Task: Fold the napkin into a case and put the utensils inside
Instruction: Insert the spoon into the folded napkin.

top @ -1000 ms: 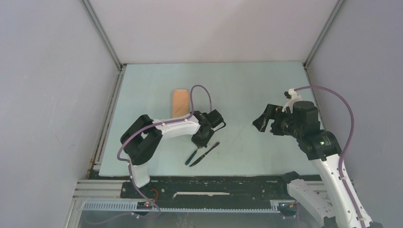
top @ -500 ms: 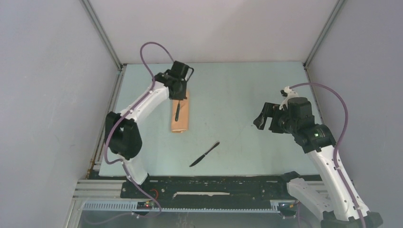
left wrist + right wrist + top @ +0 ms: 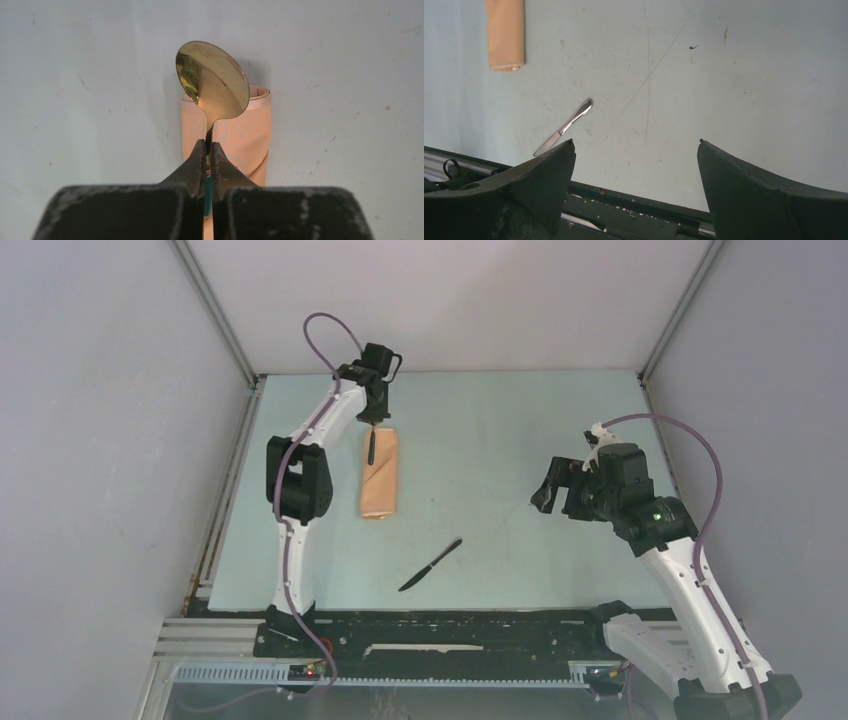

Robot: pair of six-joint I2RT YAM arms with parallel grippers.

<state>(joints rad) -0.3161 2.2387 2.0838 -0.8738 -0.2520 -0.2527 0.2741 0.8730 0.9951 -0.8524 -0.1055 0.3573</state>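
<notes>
While left pincer (image 3: 208, 150) clamps spoon (image 3: 212, 80) handle over case (image 3: 250, 135), right pincer (image 3: 636, 142) gapes wide, empty.

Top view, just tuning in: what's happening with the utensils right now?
The left gripper is shut on the dark handle of the gold-bowled spoon, holding it over the far end of the folded peach-tan cloth case; the bowl is not inside. The slim dark knife lies on the pale table, nearer the arm bases. The right gripper hangs open and empty.
</notes>
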